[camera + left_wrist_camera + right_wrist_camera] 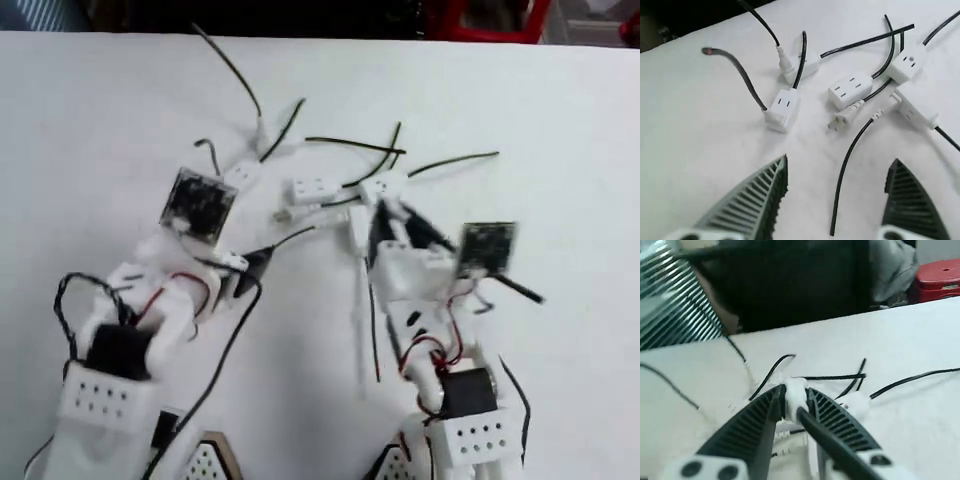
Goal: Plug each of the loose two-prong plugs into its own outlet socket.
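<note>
The left gripper [840, 161] hovers with its jaws spread wide above the white surface [690, 150]. It is near a loose two-prong plug [842, 119], which lies just beside a white outlet socket [850, 90]. The right gripper [796, 390] is clamped on a white connector [795, 397].

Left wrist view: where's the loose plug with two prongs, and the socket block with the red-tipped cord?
loose plug [842, 118], left wrist view, on its white body behind the prongs.
socket block [783, 106], left wrist view, on its slotted top face.
</note>
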